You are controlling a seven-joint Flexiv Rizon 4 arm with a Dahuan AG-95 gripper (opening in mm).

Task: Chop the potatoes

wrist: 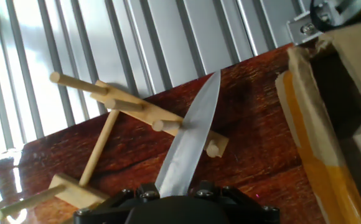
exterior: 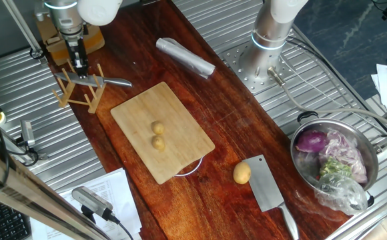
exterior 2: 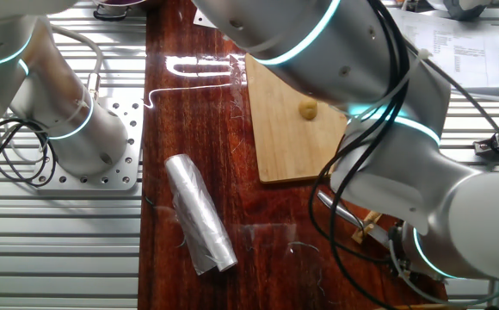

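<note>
Dark wooden tabletop [exterior: 180, 73] between metal grates. One fixed view: potatoes [exterior: 157, 134] lying whole on the cutting board [exterior: 133, 117]; my gripper [exterior: 81, 67] hovering at the rack [exterior: 80, 88], far off. Other fixed view: arm hiding most; one potato showing. Hand view: I am over the knife [wrist: 190, 140] near the heel of its blade, fingers partly open. Chopping not begun.

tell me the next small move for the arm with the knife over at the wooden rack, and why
Probably close on the steel-bladed knife, to lift it straight up off the wooden dowel rack. The claw appears partly open over it, the blade lies across the pegs, and the two small yellow potatoes wait uncut on the bamboo cutting board some way off.
</note>
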